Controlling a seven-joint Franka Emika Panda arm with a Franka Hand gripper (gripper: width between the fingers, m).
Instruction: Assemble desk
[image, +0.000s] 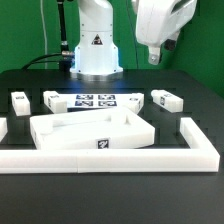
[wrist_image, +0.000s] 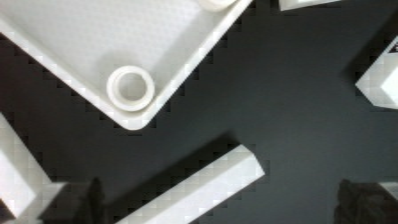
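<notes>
The white tabletop slab (image: 95, 128) lies flat mid-table, raised rims up. The wrist view shows one of its corners (wrist_image: 107, 50) with a round socket (wrist_image: 130, 85). Several short white legs lie behind it: two at the exterior view's left (image: 19, 100) (image: 55, 99) and two at its right (image: 130, 103) (image: 167, 98). My gripper (image: 158, 52) hangs high above the rail's right arm. In the wrist view the gripper (wrist_image: 219, 205) is open and empty. Its dark fingertips (wrist_image: 71, 200) stand wide apart, with the rail's right arm lying on the table far below between them.
The marker board (image: 97, 101) lies behind the slab, in front of the robot base (image: 97, 45). A long low white L-shaped rail (image: 120, 155) runs along the front and right of the slab. Another white part (wrist_image: 379, 80) shows at the wrist view's edge.
</notes>
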